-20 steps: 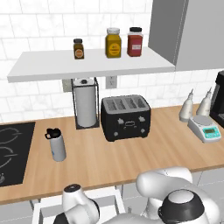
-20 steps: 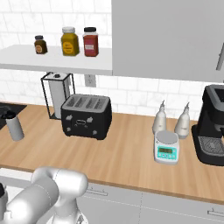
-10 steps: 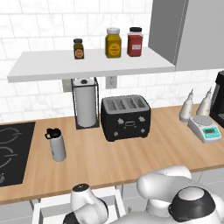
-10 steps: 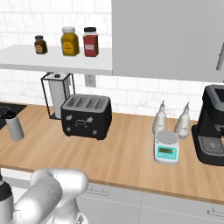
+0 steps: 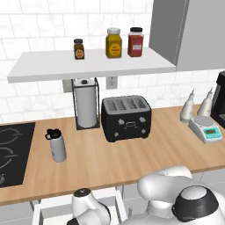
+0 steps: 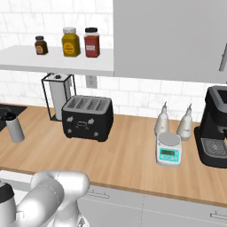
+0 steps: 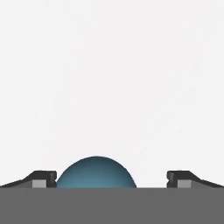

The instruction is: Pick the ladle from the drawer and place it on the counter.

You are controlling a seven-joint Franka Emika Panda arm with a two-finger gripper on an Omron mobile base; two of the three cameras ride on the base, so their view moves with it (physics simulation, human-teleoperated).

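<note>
In the hand view, the rounded blue bowl of the ladle rises at the bottom edge, on the white floor of the drawer. My gripper is open, its fingertips wide apart on either side of the bowl, with the bowl nearer the left one. The ladle's handle is hidden. In the left base view, my wrist reaches down into the open drawer below the front edge of the wood counter.
On the counter stand a black toaster, a paper towel holder, a grey flask, a scale, two bottles and a coffee machine. A black cooktop lies at the left. Jars sit on the white shelf.
In the left base view my wrist has shifted a little to the right and sunk lower into the drawer. The jaws have stayed wide apart.
</note>
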